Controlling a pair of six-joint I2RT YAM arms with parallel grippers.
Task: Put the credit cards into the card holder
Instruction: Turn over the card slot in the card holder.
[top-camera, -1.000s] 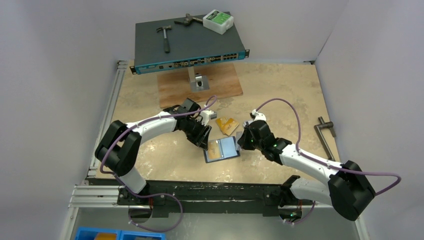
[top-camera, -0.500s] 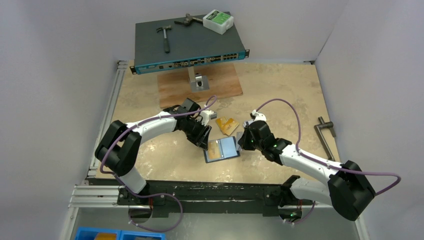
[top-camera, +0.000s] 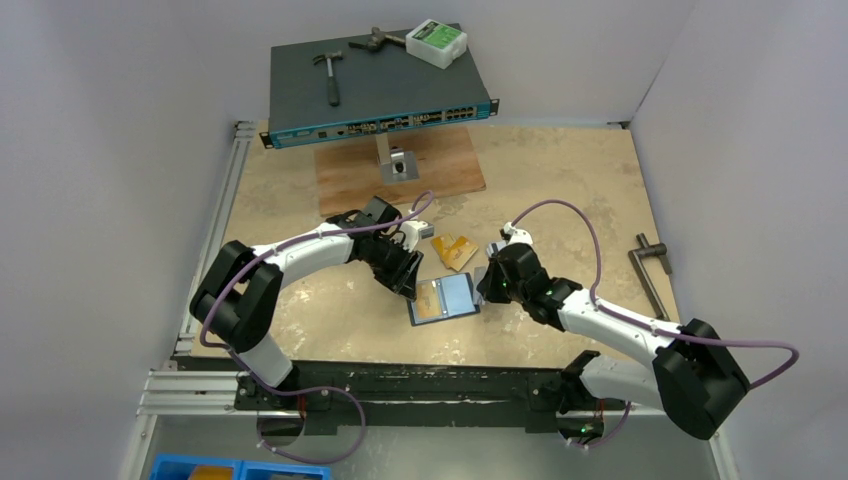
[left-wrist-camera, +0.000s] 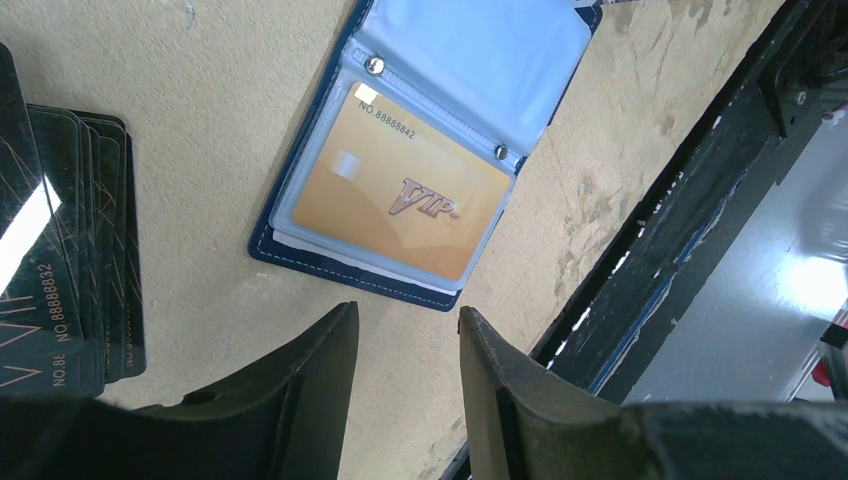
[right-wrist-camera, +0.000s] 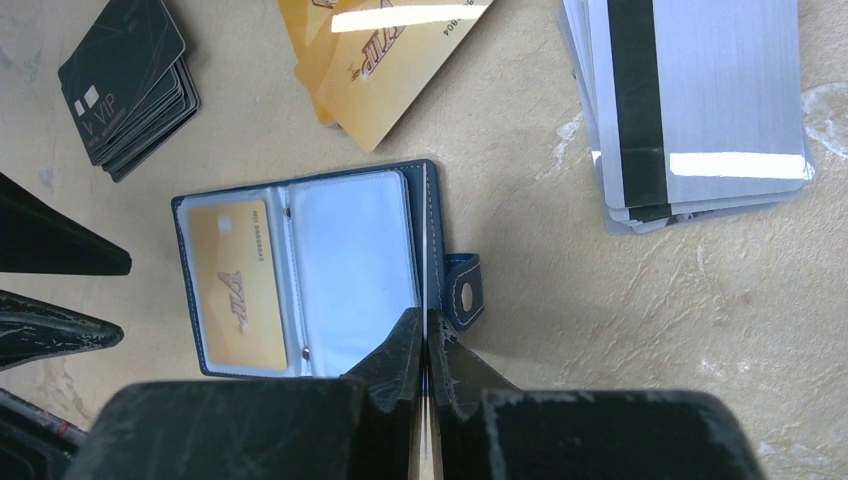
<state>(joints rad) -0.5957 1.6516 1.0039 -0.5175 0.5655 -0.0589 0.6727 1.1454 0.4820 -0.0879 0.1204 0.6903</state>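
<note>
Card holder (top-camera: 443, 298) lies wide open on the table (top-camera: 560, 180), flat between the two arms, snap tab (right-wrist-camera: 462, 290) poking out on its right side. One gold card (left-wrist-camera: 400, 195) is already tucked in the left pocket; the clear pocket (right-wrist-camera: 350, 260) beside it is bare. So one card is in, and plenty are waiting. A black stack (right-wrist-camera: 125, 85) sits off the holder's far left corner, a gold stack (right-wrist-camera: 380, 60) just beyond its top edge, and a silver stack (right-wrist-camera: 700, 110) lies well off to the right.

Now the right claw (right-wrist-camera: 425, 360) is pinched tight on something thin, seen edge-on. It looks like a thin card (right-wrist-camera: 425, 250), though its face is hidden. It stands right over the holder's right edge, next to the empty pocket. This reads as the insertion step.

The left claw (left-wrist-camera: 400, 390) hangs with its jaws apart and nothing between them, just off the holder's left side.

The next move likely calls for tilting that card flat and sliding its edge into the pocket mouth. The holder may skate on the table, so the left claw is well placed to pin it down.
</note>
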